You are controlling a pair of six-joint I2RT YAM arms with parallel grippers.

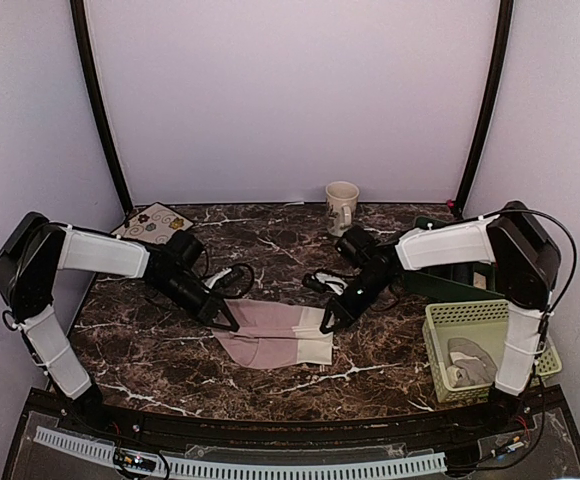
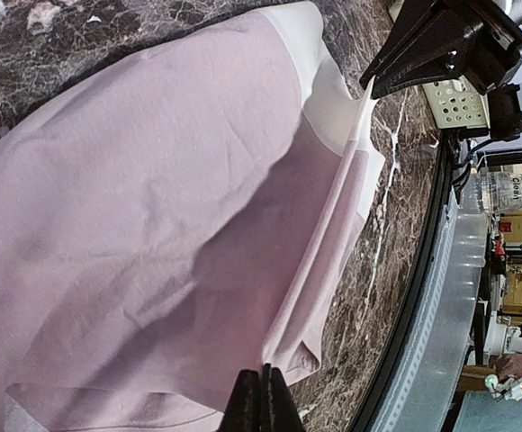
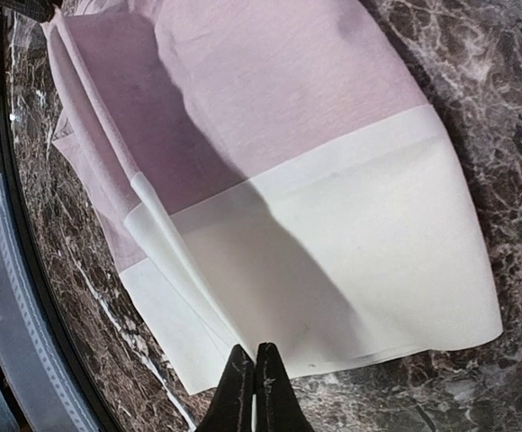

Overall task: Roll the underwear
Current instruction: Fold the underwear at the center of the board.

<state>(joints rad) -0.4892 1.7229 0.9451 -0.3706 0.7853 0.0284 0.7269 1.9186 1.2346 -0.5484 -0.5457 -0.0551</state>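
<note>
The dusty pink underwear (image 1: 275,335) with a cream panel lies partly folded on the dark marble table (image 1: 150,350). My left gripper (image 1: 232,322) is shut on a raised fold at its pink left end; in the left wrist view the jaws (image 2: 263,378) pinch the cloth (image 2: 135,207) at the fold's edge. At the other end my right gripper (image 1: 327,322) is shut on the cream end, and its wrist view shows the jaws (image 3: 253,355) closed where the cream fold (image 3: 333,225) runs into them. No navy garment shows.
A beige mug (image 1: 342,205) stands at the back centre. At the front right a green basket (image 1: 440,330) holds a grey cloth (image 1: 470,360). A patterned card (image 1: 153,222) lies at the back left. Black cables (image 1: 320,282) trail behind the garment.
</note>
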